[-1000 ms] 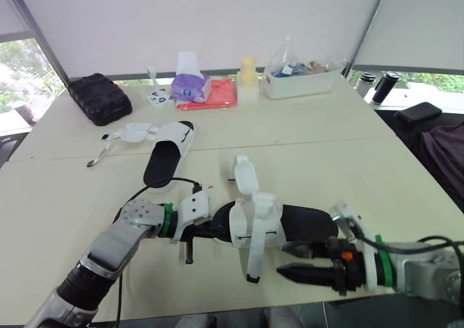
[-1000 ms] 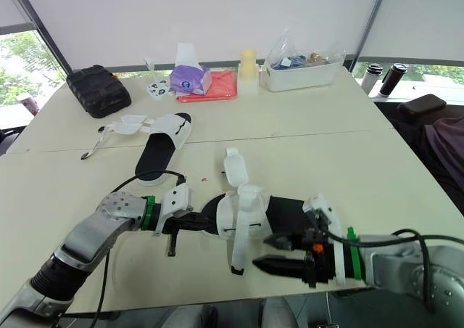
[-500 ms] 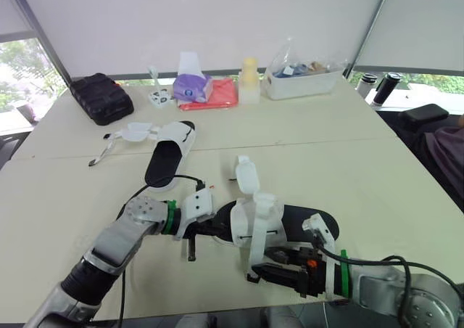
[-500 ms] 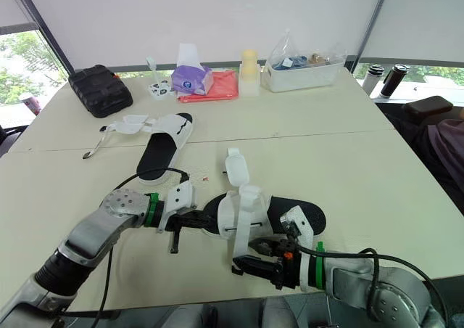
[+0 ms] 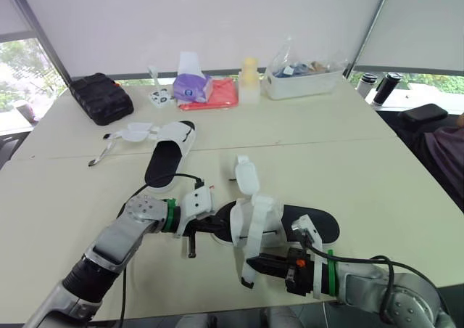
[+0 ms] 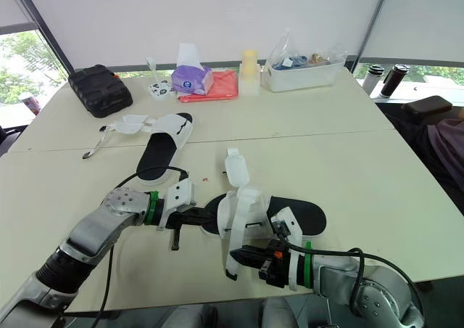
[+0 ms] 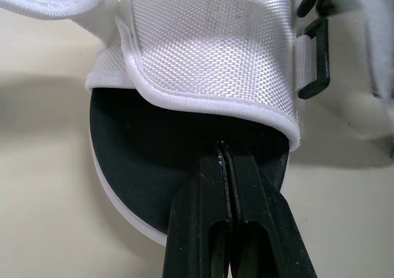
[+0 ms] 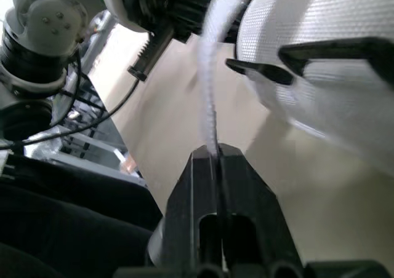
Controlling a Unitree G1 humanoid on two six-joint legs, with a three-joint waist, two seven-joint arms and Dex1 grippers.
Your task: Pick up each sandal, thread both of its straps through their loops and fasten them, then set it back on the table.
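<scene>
Near sandal (image 5: 310,225) touched by both hands at the surface's (image 5: 362,168) front.
Right hand (image 5: 251,262) clenched on its loose strap (image 5: 255,235); left hand (image 7: 223,147) shut on nothing, its tips resting on the footbed. Beyond lies the second sandal (image 5: 165,157); farthest, a white bin (image 5: 301,82) holds assorted packets.

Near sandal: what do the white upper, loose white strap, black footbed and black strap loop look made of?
White upper: woven synthetic fabric, matte; the coarse weave and bound edge show.
Loose white strap: looks like the same webbing, thin, hangs limp.
Black footbed: likely foam or rubber, matte, finely pebbled.
Black strap loop: rigid, smooth, probably moulded plastic, possibly coated metal.
</scene>
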